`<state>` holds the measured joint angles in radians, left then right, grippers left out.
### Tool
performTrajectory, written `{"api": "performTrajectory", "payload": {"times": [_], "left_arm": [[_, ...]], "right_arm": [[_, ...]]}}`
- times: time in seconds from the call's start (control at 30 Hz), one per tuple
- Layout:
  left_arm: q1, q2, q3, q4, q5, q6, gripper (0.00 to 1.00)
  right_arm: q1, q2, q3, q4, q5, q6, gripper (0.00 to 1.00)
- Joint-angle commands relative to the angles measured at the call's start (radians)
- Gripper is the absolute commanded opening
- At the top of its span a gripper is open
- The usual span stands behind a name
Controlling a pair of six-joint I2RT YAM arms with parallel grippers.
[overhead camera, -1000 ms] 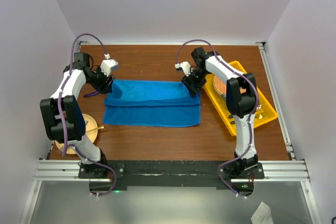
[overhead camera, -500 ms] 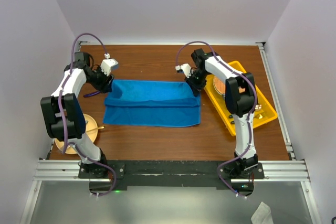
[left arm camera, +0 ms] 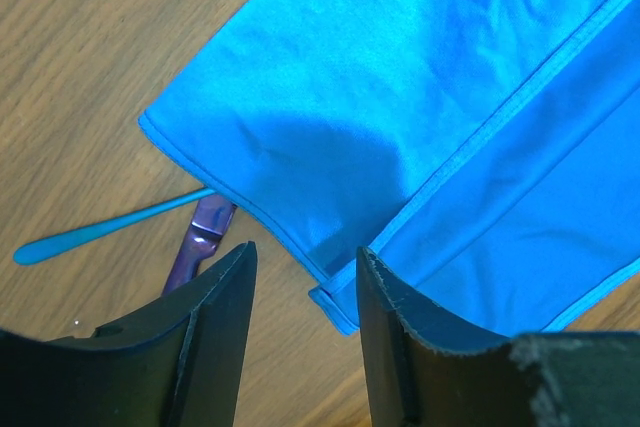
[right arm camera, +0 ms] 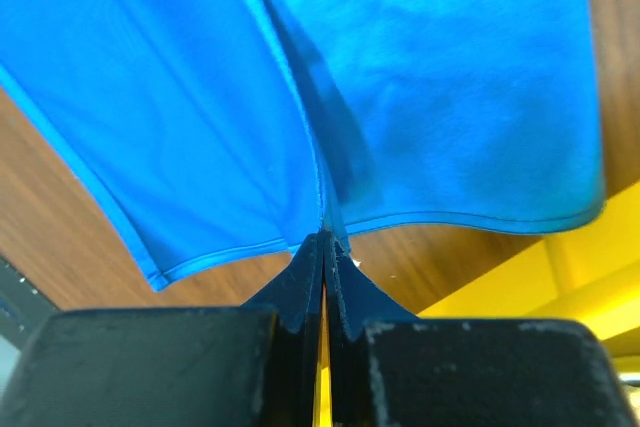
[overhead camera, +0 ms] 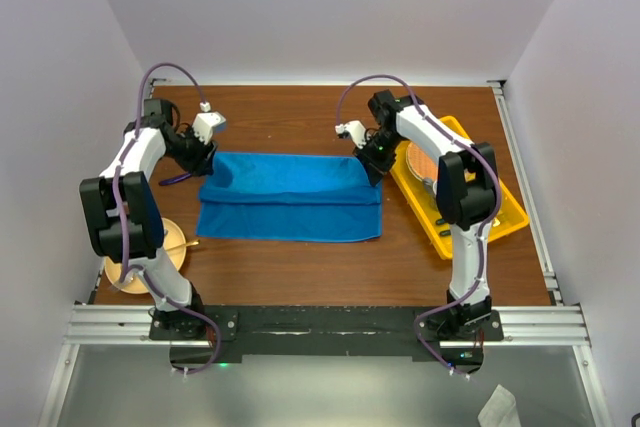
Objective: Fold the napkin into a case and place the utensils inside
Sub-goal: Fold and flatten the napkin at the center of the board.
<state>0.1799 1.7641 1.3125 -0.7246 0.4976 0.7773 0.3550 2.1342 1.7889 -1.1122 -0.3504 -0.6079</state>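
Napkin (overhead camera: 290, 197) lies centred on the table (overhead camera: 300, 267) as a wide folded band, one hemmed layer over another. You have the right gripper (right arm camera: 322, 247) at the middle of its right edge, jaws pressed together and pinching the hem, where a ridge of cloth rises. Left gripper (left arm camera: 303, 259) hangs over the far left corner, jaws spread, gripping nothing. Utensils (left arm camera: 203, 232), one blue and one purple, lie on the wood just left of that edge, their ends tucked under it.
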Motion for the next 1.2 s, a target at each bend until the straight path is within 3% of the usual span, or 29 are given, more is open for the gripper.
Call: {"api": "performTrajectory", "payload": {"times": [0.0,0.47,0.6,0.73,0.83,1.17], "left_arm": [[-0.005,0.009,0.050,-0.001,0.012,0.000,0.49],[-0.005,0.011,0.042,-0.012,0.007,0.027,0.46],[-0.005,0.008,0.039,-0.007,0.005,0.023,0.47],[-0.005,0.009,0.042,-0.007,0.010,0.019,0.47],[-0.005,0.009,0.050,-0.009,0.009,0.017,0.47],[-0.007,0.001,0.033,0.001,0.006,0.016,0.47]], "right_arm": [[-0.001,-0.049,-0.014,-0.040,-0.039,-0.030,0.00],[0.022,-0.118,-0.140,-0.081,-0.094,-0.087,0.00],[0.021,-0.132,-0.128,-0.023,-0.067,-0.056,0.00],[0.015,-0.083,-0.025,0.025,-0.022,0.011,0.32],[0.013,-0.036,0.038,0.028,0.017,0.034,0.43],[0.013,0.032,0.047,0.040,0.087,0.010,0.53]]}}
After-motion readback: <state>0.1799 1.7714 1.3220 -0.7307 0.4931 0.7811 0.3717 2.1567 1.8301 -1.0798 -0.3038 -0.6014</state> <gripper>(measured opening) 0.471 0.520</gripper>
